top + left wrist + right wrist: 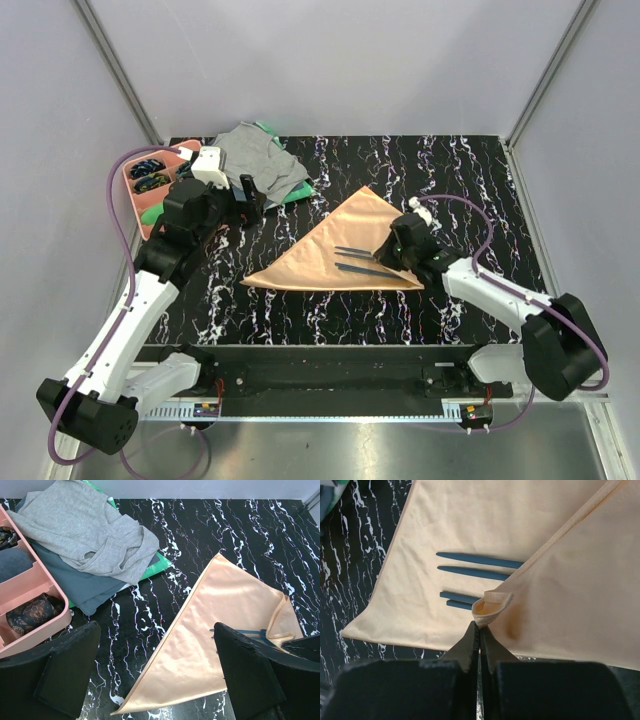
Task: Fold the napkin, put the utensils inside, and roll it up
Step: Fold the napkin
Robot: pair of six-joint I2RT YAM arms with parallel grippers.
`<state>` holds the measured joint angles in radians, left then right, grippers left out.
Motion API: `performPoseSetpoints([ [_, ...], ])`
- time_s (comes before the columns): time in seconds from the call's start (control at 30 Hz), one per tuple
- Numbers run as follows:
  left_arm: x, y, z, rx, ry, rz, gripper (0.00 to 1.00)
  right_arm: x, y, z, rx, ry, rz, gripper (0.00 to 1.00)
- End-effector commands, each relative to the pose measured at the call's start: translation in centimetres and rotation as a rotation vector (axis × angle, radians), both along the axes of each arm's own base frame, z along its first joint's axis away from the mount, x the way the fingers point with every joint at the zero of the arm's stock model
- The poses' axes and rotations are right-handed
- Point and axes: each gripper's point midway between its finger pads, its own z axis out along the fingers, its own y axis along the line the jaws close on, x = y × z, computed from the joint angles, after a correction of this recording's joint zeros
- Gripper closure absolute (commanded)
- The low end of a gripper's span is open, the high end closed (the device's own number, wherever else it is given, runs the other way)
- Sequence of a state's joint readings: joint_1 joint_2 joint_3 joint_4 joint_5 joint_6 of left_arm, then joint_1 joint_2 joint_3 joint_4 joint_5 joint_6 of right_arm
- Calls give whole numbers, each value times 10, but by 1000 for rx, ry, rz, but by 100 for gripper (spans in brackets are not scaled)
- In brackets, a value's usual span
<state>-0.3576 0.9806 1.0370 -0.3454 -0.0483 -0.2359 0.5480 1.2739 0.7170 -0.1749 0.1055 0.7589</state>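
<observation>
1. Top external view, far left: a pink tray (133, 203) sits at the table's (470, 170) back left corner with small dark items (150, 176) in its compartments.
2. Just beside the tray, the left gripper (156, 627) hangs above the dark marbled surface. Its claw is spread fully wide, with nothing between the fingers (65, 670) and nothing touched.
3. Behind that arm lies a rumpled grey cloth (85, 530). It is piled on a green cloth (297, 194), of which only an edge shows.
4. Toward the middle, the napkin (315, 258) lies flat on the table, folded into a peach-orange triangle. Its long edge runs along the near side and its point faces the back. It lies apart from the cloth pile.
5. On the napkin's right half lie the utensils (475, 566), slim dark blue pieces set side by side. Their handles point left and their other ends are hidden under a turned-over flap of the cloth.
6. At the right, the right gripper (479, 627) is low over the napkin's right corner. Its claw is pressed fully together, pinching the hem of that flap. A small curl of hem sits right at the fingertips (470, 640), and the flap is drawn over the utensils.
</observation>
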Motion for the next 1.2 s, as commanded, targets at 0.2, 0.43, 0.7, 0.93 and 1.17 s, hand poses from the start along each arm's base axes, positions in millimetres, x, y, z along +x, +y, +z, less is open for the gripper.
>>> performPoseSetpoints([
  [0.2, 3, 2, 13, -9, -61, 7, 1, 17, 63, 22, 48, -89, 71, 100],
  [0.43, 3, 2, 15, -10, -63, 7, 1, 16, 89, 12, 44, -71, 117, 100],
  [0.7, 2, 2, 15, -11, -65, 6, 1, 16, 108, 5, 53, -61, 144, 100],
  [0.93, 3, 2, 14, -11, -62, 7, 1, 13, 113, -4, 38, -43, 166, 99],
  [1.17, 6, 4, 9, -4, -49, 26, 1, 7, 116, 1, 1, -75, 234, 85],
])
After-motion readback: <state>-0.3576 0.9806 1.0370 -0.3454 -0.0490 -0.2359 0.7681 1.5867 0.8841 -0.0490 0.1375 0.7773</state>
